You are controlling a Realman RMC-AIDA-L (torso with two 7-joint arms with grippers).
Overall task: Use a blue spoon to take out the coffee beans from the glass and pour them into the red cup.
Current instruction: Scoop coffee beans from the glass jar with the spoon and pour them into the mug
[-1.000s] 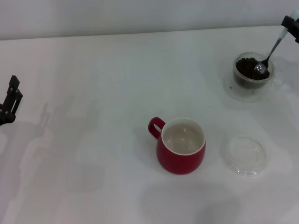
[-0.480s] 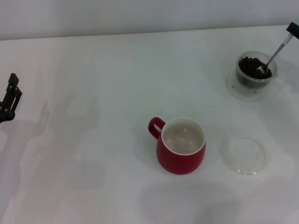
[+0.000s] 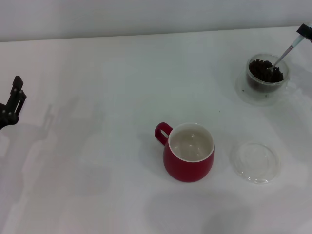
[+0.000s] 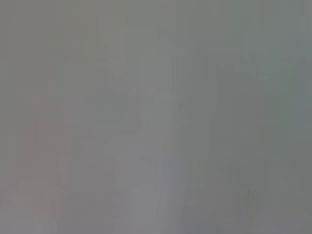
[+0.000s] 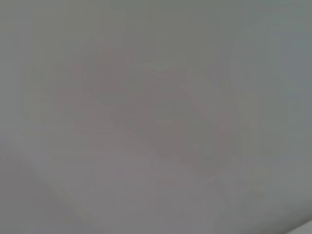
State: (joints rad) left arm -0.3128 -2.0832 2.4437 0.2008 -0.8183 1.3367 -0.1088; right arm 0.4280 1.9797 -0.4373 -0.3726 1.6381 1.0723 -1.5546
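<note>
The right pincer (image 3: 304, 31), at the head view's far right edge, grips the blue spoon (image 3: 284, 51), whose bowl is sunk among the coffee beans (image 3: 264, 69) in the glass (image 3: 265, 73). The red cup (image 3: 189, 152) stands mid-counter (image 3: 107, 87). The left pincer (image 3: 11, 103) hangs idle at the left edge; its opening cannot be told.

Bright, soft shadows; wrist views seemingly blurred.

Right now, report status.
Right tool holds blue spoon, tip in glass among coffee beans. Left tool parked. Red cup empty.
</note>
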